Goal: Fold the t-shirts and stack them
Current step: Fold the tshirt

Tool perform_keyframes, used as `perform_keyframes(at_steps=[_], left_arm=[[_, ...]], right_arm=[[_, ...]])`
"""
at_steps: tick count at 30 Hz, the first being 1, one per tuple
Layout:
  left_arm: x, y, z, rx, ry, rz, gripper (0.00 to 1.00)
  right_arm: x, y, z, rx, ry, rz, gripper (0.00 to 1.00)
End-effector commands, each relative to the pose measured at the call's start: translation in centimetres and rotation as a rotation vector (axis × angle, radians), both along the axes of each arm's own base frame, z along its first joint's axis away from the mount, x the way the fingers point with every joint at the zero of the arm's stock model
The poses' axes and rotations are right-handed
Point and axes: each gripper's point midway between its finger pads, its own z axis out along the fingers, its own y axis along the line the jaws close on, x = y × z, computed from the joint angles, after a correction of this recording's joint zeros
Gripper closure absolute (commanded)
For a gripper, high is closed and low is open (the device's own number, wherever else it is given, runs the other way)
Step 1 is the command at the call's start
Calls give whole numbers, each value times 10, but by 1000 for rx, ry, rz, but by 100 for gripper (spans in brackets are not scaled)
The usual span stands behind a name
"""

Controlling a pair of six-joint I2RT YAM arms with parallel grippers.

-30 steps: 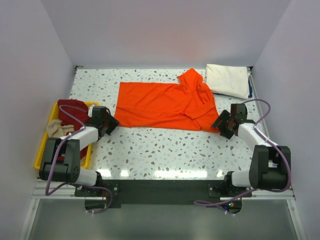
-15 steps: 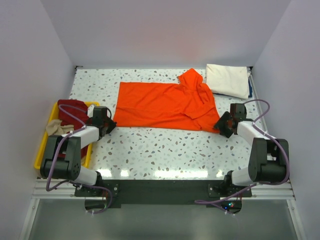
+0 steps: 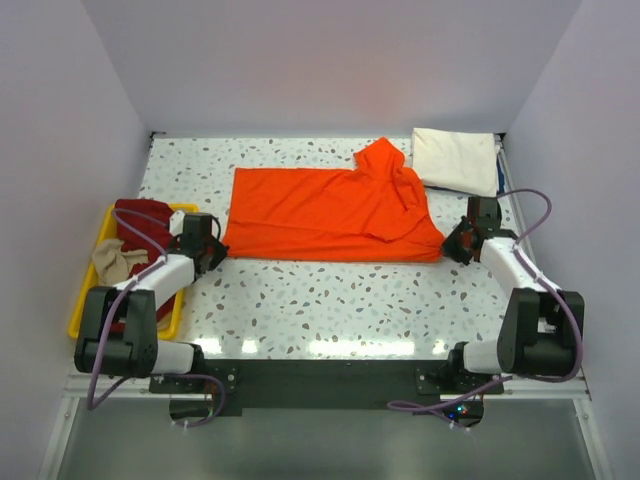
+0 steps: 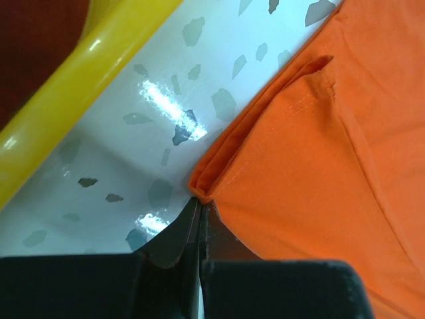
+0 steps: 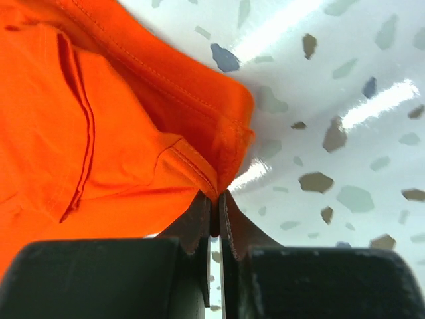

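Note:
A bright orange t-shirt (image 3: 320,212) lies spread across the middle of the table, its right part bunched up. My left gripper (image 3: 213,253) is shut on its near-left corner (image 4: 202,193). My right gripper (image 3: 453,247) is shut on the near-right corner (image 5: 216,193), pinching the hem. A folded cream-white t-shirt (image 3: 455,160) rests at the back right. A dark red t-shirt (image 3: 145,222) and a beige one (image 3: 115,258) lie crumpled in the tray.
A yellow plastic tray (image 3: 82,300) stands at the left edge, its rim (image 4: 73,80) close to my left gripper. White walls close in the table on three sides. A dark blue object (image 3: 499,176) peeks out beside the cream-white shirt.
Both grippers went from open to shut on the orange shirt's near corners. The shirt's near edge has been drawn straighter, its left corner shifted slightly left and its right corner right.

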Motion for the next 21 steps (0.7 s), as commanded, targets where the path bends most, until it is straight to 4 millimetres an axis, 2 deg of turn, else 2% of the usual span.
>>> perform_keyframes(at_steps=[1,4,5,9,14,17,18,20,21], left_arm=[[-7,15,19,79,0,32,100],[-20,16,28,76,-21,37,100],[-29,17,22,78,-7,38,100],[-51,18,22,70,-14,43,100],[-78,20,19,63,-17,47,100],[-91,20,14,55,-10,50,100],[-94,20,12,51,-7,55,96],[-98,20,12,45,-10,59,75],[-98,19,14,42,-21,48,59]], right_arm=[[-14,-17,25,-55,0,-37,100],[-33,-23,29,-67,33,-57,100],[-38,-22,29,-67,39,-57,100],[-65,-22,32,-66,40,-62,100],[-96,-14,20,-26,68,-59,99],[-111,-5,16,18,76,-71,92],[-113,-4,16,27,74,-81,82],[-116,-4,17,31,69,-103,65],[-119,-6,18,23,82,-109,47]])
